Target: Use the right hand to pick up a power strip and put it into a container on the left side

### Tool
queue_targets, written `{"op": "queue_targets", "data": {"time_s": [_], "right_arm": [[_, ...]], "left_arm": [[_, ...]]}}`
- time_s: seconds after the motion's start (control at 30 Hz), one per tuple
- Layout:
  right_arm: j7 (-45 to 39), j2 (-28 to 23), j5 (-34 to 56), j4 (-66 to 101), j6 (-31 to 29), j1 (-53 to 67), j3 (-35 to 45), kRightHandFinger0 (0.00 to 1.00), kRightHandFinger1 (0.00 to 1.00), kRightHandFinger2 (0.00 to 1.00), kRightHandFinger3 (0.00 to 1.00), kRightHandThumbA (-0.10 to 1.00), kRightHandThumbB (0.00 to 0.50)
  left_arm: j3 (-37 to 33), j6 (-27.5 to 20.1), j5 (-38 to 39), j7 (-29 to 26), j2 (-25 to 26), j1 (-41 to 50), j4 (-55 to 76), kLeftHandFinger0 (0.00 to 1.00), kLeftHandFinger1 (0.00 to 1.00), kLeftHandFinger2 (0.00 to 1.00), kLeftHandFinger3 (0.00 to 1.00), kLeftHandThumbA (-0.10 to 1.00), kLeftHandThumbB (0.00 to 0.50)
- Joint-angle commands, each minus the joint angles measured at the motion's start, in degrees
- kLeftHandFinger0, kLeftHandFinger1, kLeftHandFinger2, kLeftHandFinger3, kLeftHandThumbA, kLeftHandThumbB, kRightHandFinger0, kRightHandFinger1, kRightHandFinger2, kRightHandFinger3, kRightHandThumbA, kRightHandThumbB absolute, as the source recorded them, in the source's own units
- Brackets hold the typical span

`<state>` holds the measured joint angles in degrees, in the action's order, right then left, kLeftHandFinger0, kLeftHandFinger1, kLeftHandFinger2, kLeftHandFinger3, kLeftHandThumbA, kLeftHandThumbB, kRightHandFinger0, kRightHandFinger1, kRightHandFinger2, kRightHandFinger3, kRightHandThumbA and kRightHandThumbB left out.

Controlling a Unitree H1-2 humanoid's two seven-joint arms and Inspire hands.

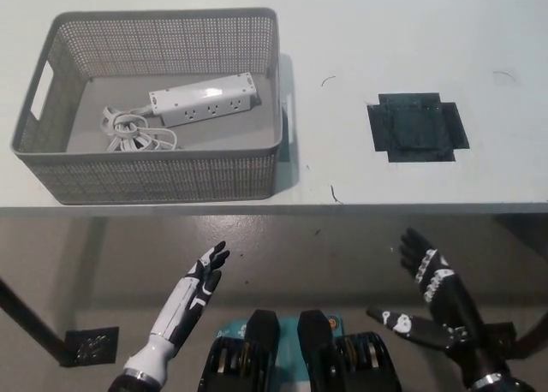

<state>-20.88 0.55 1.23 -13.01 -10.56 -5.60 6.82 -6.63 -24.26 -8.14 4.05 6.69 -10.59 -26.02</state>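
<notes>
Grey basket (pixel 154 174) holds white power strip (pixel 203 98); right hand (pixel 428 294) released, empty.

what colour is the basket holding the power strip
Grey, with perforated mesh walls; the basket shows in the head view, and the power strip inside it is white.

White table (pixel 402 32) carries grey basket (pixel 51 165), dark patch (pixel 417 127).

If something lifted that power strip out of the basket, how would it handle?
The power strip looks like a rigid plastic bar, so it probably stays stiff. Its coiled cord would likely dangle and drag. The glossy casing may be somewhat slippery.
</notes>
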Motion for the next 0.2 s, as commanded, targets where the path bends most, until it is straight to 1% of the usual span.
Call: {"op": "queue_targets", "data": {"time_s": [0.0, 0.03, 0.13, 0.17], "right_arm": [[1.4, -1.53, -1.34, -3.0, -3.49, -2.7, -2.93, 1.0, 1.0, 1.0, 1.0, 1.0, 0.141], [2.07, -1.83, -2.76, -2.86, -3.16, -2.66, -3.82, 1.0, 1.0, 1.0, 1.0, 1.0, 0.139], [3.16, -2.41, -5.09, -3.09, -2.68, -2.91, -6.17, 1.0, 1.0, 1.0, 1.0, 1.0, 0.14], [3.26, -2.5, -5.41, -2.94, -1.86, -2.87, -6.78, 1.0, 1.0, 1.0, 1.0, 1.0, 0.151]], "left_arm": [[0.14, -2.62, 1.45, 0.98, 0.5, -1.6, 0.36, 1.0, 1.0, 1.0, 1.0, 1.0, 0.196], [0.17, -2.61, 1.23, 0.78, 0.42, -1.68, 0.39, 1.0, 1.0, 1.0, 1.0, 1.0, 0.205], [0.37, -2.65, 1.37, 0.64, 0.37, -1.73, 0.57, 1.0, 1.0, 1.0, 1.0, 1.0, 0.2], [0.34, -2.66, 1.47, 0.72, 0.39, -1.76, 0.61, 1.0, 1.0, 1.0, 1.0, 1.0, 0.197]]}}
